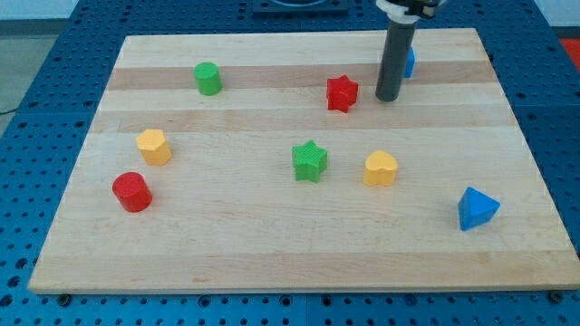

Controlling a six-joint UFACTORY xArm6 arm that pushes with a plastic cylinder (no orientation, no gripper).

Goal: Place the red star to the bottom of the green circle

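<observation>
Nearest the view's bottom, on the wooden desk (272, 254), a blue triangular block (477, 208) sits at the view's right and a red cylinder (131, 191) at the view's left, well apart from each other. Just above the red cylinder stands a yellow block (154, 146) of roughly hexagonal shape. Around the middle of the desk a green star (310, 160) and a yellow heart-shaped block (381, 168) sit near each other, the heart to the view's right of the star.

Farther up, the red star (342, 93) lies alone on the wood, above and slightly right of the green star. It is well apart from the green circle (207, 78), which stands toward the view's upper left, and it sits to the right of that circle, only slightly lower.

My tip (388, 98) rests on the desk just to the view's right of the red star, with a narrow strip of wood showing between them. Behind the rod, a blue block (409, 62) peeks out near the view's top edge, its shape mostly hidden. No hand is fitted, only the plain rod, so nothing is clamped.
</observation>
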